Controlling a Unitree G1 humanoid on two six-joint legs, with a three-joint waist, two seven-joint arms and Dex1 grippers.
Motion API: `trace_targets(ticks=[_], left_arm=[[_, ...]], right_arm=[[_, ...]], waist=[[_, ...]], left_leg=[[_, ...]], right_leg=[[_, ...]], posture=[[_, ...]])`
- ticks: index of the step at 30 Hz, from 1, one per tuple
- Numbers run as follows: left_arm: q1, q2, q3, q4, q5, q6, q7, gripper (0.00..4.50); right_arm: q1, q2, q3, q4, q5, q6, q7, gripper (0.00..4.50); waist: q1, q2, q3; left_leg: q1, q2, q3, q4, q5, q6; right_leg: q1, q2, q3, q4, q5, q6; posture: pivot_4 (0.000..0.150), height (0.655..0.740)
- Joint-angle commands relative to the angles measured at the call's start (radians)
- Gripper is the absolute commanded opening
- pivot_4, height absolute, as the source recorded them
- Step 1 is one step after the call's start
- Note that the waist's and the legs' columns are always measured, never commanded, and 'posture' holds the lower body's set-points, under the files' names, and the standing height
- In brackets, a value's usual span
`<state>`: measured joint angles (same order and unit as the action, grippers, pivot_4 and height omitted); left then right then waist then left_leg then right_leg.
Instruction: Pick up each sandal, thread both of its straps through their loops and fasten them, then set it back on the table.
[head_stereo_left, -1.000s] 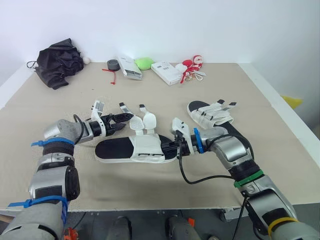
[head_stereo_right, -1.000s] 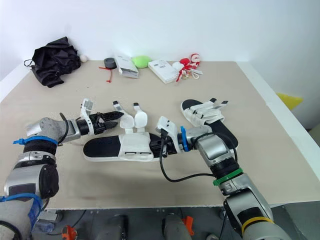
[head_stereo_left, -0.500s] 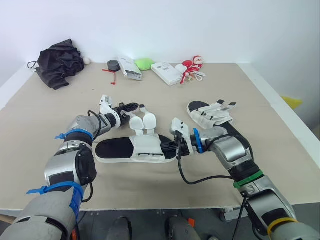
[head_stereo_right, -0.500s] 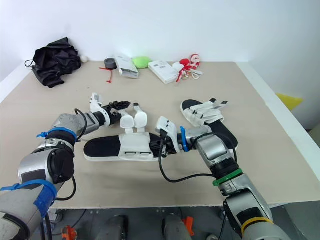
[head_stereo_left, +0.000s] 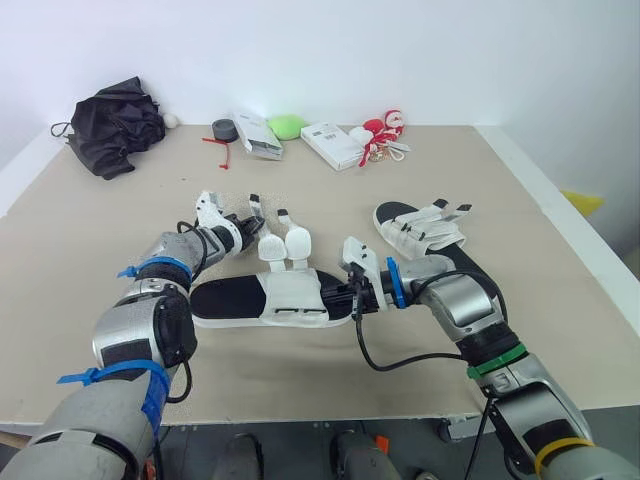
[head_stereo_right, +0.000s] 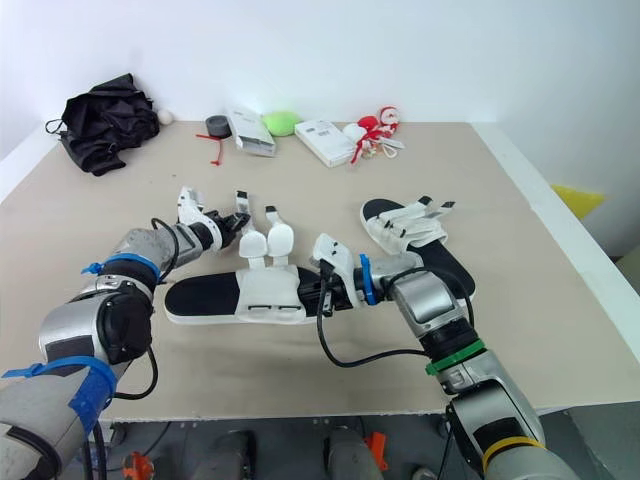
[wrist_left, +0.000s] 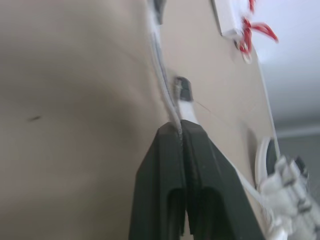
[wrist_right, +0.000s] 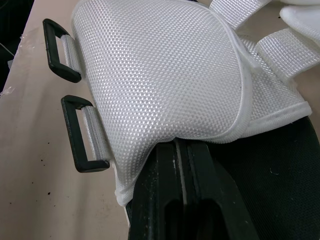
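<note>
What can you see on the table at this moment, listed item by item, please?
near sandal: one, white with a black sole, front middle, straps undone
far sandal: one, white and black, right of the near sandal and further back
cloth: one, black, far left corner
tape roll: one, grey, far edge
boxes: two, white, far edge
soft lump: one, green, between the boxes
trinkets: a small bundle, red and white, right of the boxes
table: one, beige
left gripper: black, shut on a strap of the near sandal
right gripper: black, shut on the near sandal's mesh upper
</note>
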<state>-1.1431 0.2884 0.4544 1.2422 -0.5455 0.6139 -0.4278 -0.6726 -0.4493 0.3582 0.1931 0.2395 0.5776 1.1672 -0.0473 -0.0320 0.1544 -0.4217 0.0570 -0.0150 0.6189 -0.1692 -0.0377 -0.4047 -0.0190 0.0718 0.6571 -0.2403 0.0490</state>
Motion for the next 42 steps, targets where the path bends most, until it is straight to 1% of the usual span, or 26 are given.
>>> trace_targets(ticks=[1,2,3,5,9,11,12,15,18,20,21,23,24,26,27,31,32,34,37,38,39,40,41,42], left_arm=[[0.035,-0.021,-0.086,-0.274,-0.011,-0.013,-0.267,0.04],[0.057,-0.026,-0.102,-0.338,-0.023,0.001,-0.31,0.04],[0.117,-0.031,-0.133,-0.485,-0.053,0.012,-0.37,0.04],[0.231,-0.035,-0.199,-0.74,-0.073,-0.017,-0.455,0.04],[0.379,-0.017,-0.259,-1.028,-0.107,-0.069,-0.585,0.04],[0.447,0.002,-0.296,-1.139,-0.095,-0.109,-0.631,0.04],[0.483,0.017,-0.325,-1.181,-0.063,-0.153,-0.656,0.04],[0.59,0.082,-0.433,-1.253,0.085,-0.394,-0.784,0.04],[0.621,0.104,-0.464,-1.257,0.14,-0.541,-0.839,0.04],[0.636,0.12,-0.475,-1.23,0.179,-0.675,-0.871,0.04],[0.639,0.122,-0.474,-1.21,0.192,-0.734,-0.881,0.04],[0.639,0.122,-0.467,-1.169,0.202,-0.827,-0.894,0.04],[0.637,0.125,-0.466,-1.145,0.198,-0.856,-0.902,0.45],[0.635,0.135,-0.467,-1.105,0.196,-0.916,-0.922,0.7],[0.634,0.139,-0.469,-1.093,0.195,-0.934,-0.928,1.3],[0.647,0.168,-0.478,-1.087,0.18,-1.001,-0.97,2.8],[0.657,0.184,-0.481,-1.099,0.166,-0.987,-0.987,3.06],[0.677,0.213,-0.486,-1.123,0.138,-0.944,-1.011,3.92],[0.734,0.286,-0.478,-1.199,0.074,-0.789,-1.025,3.92],[0.766,0.342,-0.474,-1.25,0.026,-0.635,-1.008,3.92],[0.787,0.382,-0.472,-1.288,-0.008,-0.524,-0.993,3.92],[0.806,0.425,-0.461,-1.339,-0.098,-0.353,-0.952,3.92],[0.809,0.463,-0.446,-1.382,-0.222,-0.154,-0.894,3.92],[0.803,0.48,-0.43,-1.406,-0.333,-0.006,-0.836,3.92]], right_arm=[[0.055,-0.014,0.062,0.035,-0.046,0.046,0.0,0.0],[0.056,-0.016,0.061,0.034,-0.046,0.046,0.001,0.0],[0.056,-0.017,0.061,0.034,-0.046,0.045,0.004,0.0],[0.055,-0.02,0.061,0.037,-0.047,0.042,0.01,0.0],[0.049,-0.019,0.061,0.045,-0.049,0.037,0.017,0.0],[0.047,-0.019,0.062,0.048,-0.05,0.034,0.022,0.0],[0.046,-0.018,0.064,0.049,-0.05,0.031,0.026,0.0],[0.042,-0.016,0.074,0.053,-0.056,0.025,0.036,0.0],[0.033,-0.013,0.076,0.064,-0.06,0.021,0.039,0.0],[0.029,-0.013,0.077,0.07,-0.062,0.019,0.045,0.0],[0.028,-0.014,0.077,0.072,-0.063,0.017,0.049,0.0],[0.027,-0.016,0.079,0.074,-0.065,0.014,0.053,0.0],[0.027,-0.016,0.08,0.077,-0.066,0.013,0.054,0.0],[0.026,-0.015,0.081,0.08,-0.069,0.011,0.057,0.0],[0.026,-0.016,0.081,0.081,-0.069,0.011,0.058,0.0],[0.025,-0.019,0.083,0.08,-0.071,0.011,0.062,0.0],[0.025,-0.019,0.083,0.08,-0.071,0.012,0.064,0.0],[0.024,-0.022,0.084,0.082,-0.071,0.01,0.065,0.0],[0.019,-0.023,0.084,0.086,-0.073,0.009,0.068,0.0],[0.017,-0.024,0.084,0.087,-0.072,0.009,0.069,0.0],[0.016,-0.025,0.084,0.088,-0.072,0.009,0.07,0.0],[0.015,-0.026,0.085,0.09,-0.071,0.007,0.071,0.0],[0.014,-0.026,0.086,0.092,-0.072,0.006,0.072,0.0],[0.014,-0.025,0.087,0.094,-0.073,0.005,0.072,0.0]], waist=[[0.0,0.0,0.0],[0.0,0.0,0.0],[-0.001,0.0,0.0],[-0.001,0.0,0.0],[-0.002,0.001,0.0],[-0.001,0.001,0.0],[-0.001,0.001,0.0],[-0.001,0.001,0.0],[0.0,0.002,-0.001],[0.001,0.001,-0.001],[0.001,0.001,-0.001],[0.001,0.002,-0.001],[0.002,0.002,-0.001],[0.002,0.002,-0.001],[0.002,0.002,-0.001],[0.002,0.002,-0.001],[0.002,0.002,-0.001],[0.001,0.002,-0.001],[0.0,0.002,-0.001],[0.0,0.002,-0.001],[-0.001,0.002,-0.001],[-0.001,0.002,0.0],[-0.001,0.002,0.0],[0.0,0.002,0.0]], left_leg=[[0.0,0.0,0.0,0.0,0.0,-0.001],[-0.001,0.0,0.0,0.0,0.0,-0.003],[-0.001,0.0,0.0,0.0,0.0,-0.003],[-0.001,0.0,0.0,-0.001,-0.001,-0.004],[0.0,0.0,0.001,-0.002,-0.002,-0.005],[0.0,0.001,0.001,-0.001,-0.003,-0.007],[0.0,0.001,0.001,-0.001,-0.003,-0.008],[0.0,0.001,0.001,0.0,-0.003,-0.007],[0.002,0.001,0.001,0.0,-0.003,-0.007],[0.003,0.001,0.002,-0.001,-0.003,-0.007],[0.002,0.001,0.002,0.0,-0.003,-0.007],[0.002,0.001,0.002,0.0,-0.003,-0.007],[0.002,0.001,0.002,0.0,-0.003,-0.007],[0.002,0.001,0.002,0.0,-0.003,-0.007],[0.002,0.001,0.002,0.0,-0.003,-0.006],[0.002,0.001,0.002,0.0,-0.003,-0.006],[0.002,0.001,0.002,0.0,-0.003,-0.005],[0.002,0.002,0.002,0.0,-0.004,-0.005],[0.002,0.002,0.002,-0.001,-0.004,-0.004],[0.002,0.003,0.002,-0.001,-0.004,-0.004],[0.002,0.003,0.002,-0.001,-0.004,-0.004],[0.001,0.003,0.002,-0.001,-0.005,-0.004],[0.002,0.004,0.002,-0.001,-0.005,-0.003],[0.001,0.004,0.002,-0.001,-0.005,-0.003]], right_leg=[[0.0,0.0,0.0,0.0,0.0,0.0],[0.0,0.0,0.0,0.0,0.0,0.0],[0.0,0.0,0.0,0.0,-0.001,0.0],[-0.001,0.0,0.0,0.0,-0.002,0.0],[-0.001,0.0,0.002,0.0,-0.003,0.0],[0.0,0.0,0.002,0.0,-0.004,0.0],[0.0,0.0,0.002,-0.001,-0.004,0.0],[0.001,0.0,0.002,-0.001,-0.004,-0.001],[0.002,0.0,0.002,-0.001,-0.004,-0.001],[0.002,0.0,0.003,-0.001,-0.005,-0.002],[0.002,0.0,0.003,-0.001,-0.007,-0.007],[0.002,0.0,0.003,-0.001,-0.007,-0.007],[0.002,0.0,0.003,-0.001,-0.007,-0.007],[0.002,0.0,0.003,-0.001,-0.007,-0.007],[0.002,0.0,0.003,-0.001,-0.007,-0.006],[0.002,0.0,0.003,-0.001,-0.007,-0.004],[0.002,0.0,0.003,-0.001,-0.007,-0.004],[0.002,0.0,0.003,-0.001,-0.007,-0.005],[0.001,0.0,0.003,-0.001,-0.008,-0.005],[0.001,0.001,0.003,-0.001,-0.008,-0.005],[0.001,0.001,0.003,-0.001,-0.008,-0.005],[0.001,0.001,0.003,0.0,-0.008,-0.006],[0.0,0.001,0.003,0.0,-0.009,-0.006],[0.0,0.001,0.002,0.001,-0.011,-0.008]], posture=[[0.15,0.738],[0.15,0.738],[0.15,0.738],[0.15,0.738],[0.15,0.738],[0.15,0.738],[0.15,0.738],[0.15,0.738],[0.15,0.738],[0.15,0.738],[0.15,0.738],[0.15,0.738],[0.15,0.738],[0.15,0.738],[0.15,0.738],[0.15,0.738],[0.15,0.738],[0.15,0.738],[0.15,0.738],[0.15,0.738],[0.15,0.738],[0.15,0.738],[0.15,0.738],[0.15,0.738]])
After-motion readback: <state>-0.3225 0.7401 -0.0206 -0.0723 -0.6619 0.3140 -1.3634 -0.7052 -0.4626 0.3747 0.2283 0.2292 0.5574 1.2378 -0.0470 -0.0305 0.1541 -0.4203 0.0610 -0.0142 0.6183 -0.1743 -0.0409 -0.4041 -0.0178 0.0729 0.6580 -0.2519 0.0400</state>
